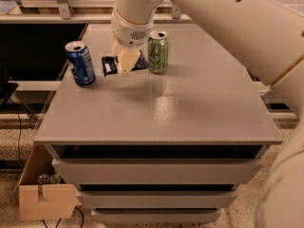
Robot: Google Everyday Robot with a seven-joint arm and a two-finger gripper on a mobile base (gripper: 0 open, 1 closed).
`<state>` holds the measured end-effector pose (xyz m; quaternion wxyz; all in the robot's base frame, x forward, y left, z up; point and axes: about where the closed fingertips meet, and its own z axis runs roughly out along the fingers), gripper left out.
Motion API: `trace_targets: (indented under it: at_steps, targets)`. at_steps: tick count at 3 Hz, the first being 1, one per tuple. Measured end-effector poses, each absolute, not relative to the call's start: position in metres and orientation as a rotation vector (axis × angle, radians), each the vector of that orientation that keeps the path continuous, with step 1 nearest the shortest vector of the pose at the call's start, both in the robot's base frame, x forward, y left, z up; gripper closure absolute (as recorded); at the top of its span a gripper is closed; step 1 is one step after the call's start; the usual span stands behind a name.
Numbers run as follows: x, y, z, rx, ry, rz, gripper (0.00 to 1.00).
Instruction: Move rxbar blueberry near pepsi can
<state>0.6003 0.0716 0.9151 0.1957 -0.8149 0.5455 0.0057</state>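
Note:
The rxbar blueberry is a flat dark navy bar, low over the grey table at the back left. My gripper comes down from above and is shut on the bar's middle, its pale fingers covering that part. The pepsi can, blue with a silver top, stands upright just left of the bar with a small gap between them.
A green can stands upright just right of my gripper. My white arm spans the upper right. Drawers sit under the tabletop. A cardboard box is on the floor at the lower left.

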Motion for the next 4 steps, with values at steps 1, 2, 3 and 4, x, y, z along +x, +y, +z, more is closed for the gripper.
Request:
trace_targets:
  at_steps: [1,2,3,4]
  targets:
    - [0.614,0.084,0.899,-2.309,1.493,0.068,1.0]
    - [0.626,0.086,0.884,-2.324,1.495,0.1,1.0]
    - [0.641,0.097,0.874,-2.332,1.474,0.127,1.0]
    - [0.646,0.1,0.874,-2.326,1.469,0.125,1.0]
